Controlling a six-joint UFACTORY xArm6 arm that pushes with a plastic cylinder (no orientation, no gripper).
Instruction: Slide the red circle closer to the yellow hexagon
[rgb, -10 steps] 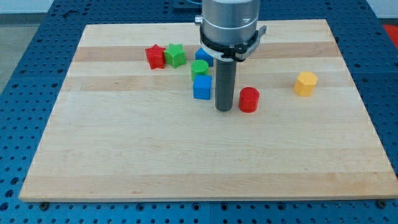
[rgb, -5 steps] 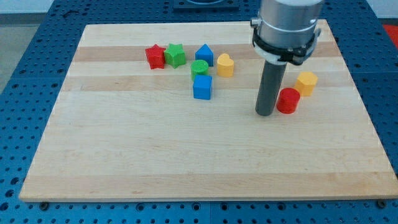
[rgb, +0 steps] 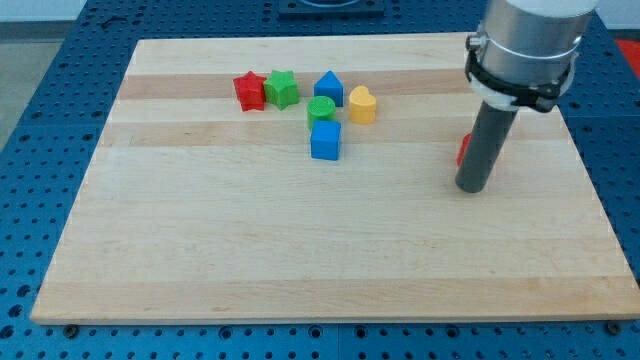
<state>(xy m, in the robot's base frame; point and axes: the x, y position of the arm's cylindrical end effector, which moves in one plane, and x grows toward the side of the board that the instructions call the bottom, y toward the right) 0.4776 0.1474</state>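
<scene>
My tip (rgb: 472, 187) rests on the board at the view's right. The rod hides most of the red circle (rgb: 463, 150); only a thin red sliver shows at the rod's left edge. The yellow hexagon does not show; the rod and the arm's body cover the spot where it stood.
A group of blocks sits at the view's upper middle: a red star (rgb: 249, 90), a green star (rgb: 283, 89), a blue house-shaped block (rgb: 328, 88), a yellow heart-shaped block (rgb: 362, 104), a green circle (rgb: 320, 110) and a blue cube (rgb: 325, 141). The board's right edge (rgb: 580, 170) is close to the rod.
My tip has moved to the view's right, pushing the red circle from the board's middle up beside the yellow hexagon. Both are now mostly or fully hidden behind the rod.
</scene>
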